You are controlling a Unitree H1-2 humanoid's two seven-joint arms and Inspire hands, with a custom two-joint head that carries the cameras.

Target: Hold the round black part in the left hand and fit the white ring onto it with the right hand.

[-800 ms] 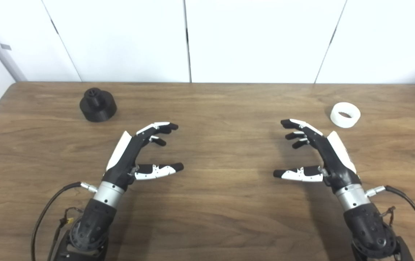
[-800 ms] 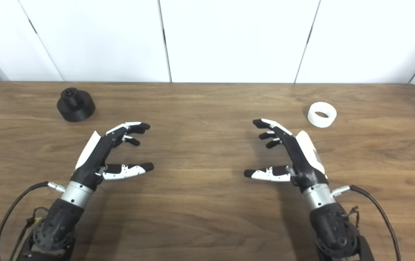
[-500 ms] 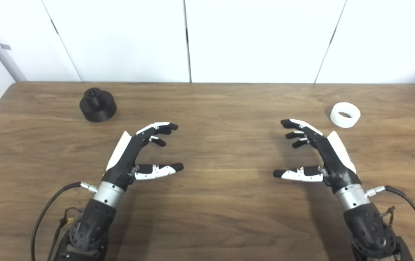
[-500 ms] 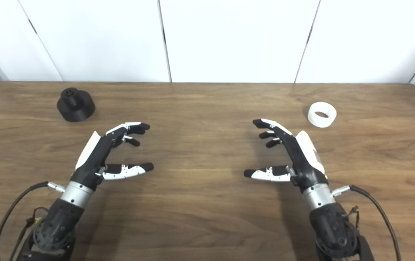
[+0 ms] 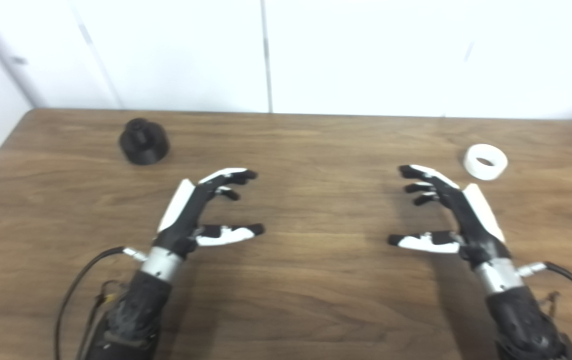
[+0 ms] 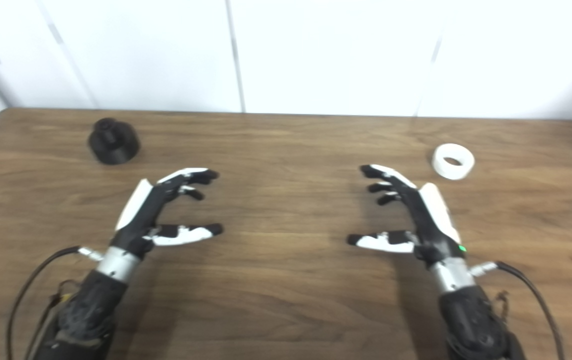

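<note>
The round black part [image 5: 143, 142] stands on the wooden table [image 5: 306, 150] at the far left, a knob on its top. The white ring [image 5: 486, 161] lies flat at the far right. My left hand [image 5: 201, 210] hovers open over the table, well below and to the right of the black part, holding nothing. My right hand [image 5: 453, 215] is open too, below and left of the ring, fingers spread and palm facing inward. Both hands are apart from the objects. The picture is slightly blurred.
White wall panels [image 5: 356, 50] rise behind the table's far edge. Black cables [image 5: 78, 280] trail from both wrists near the table's front. Bare wood lies between the two hands.
The whole picture has shifted a little to the right and gone blurry, so the camera has moved. The hands and both objects keep their poses relative to one another.
</note>
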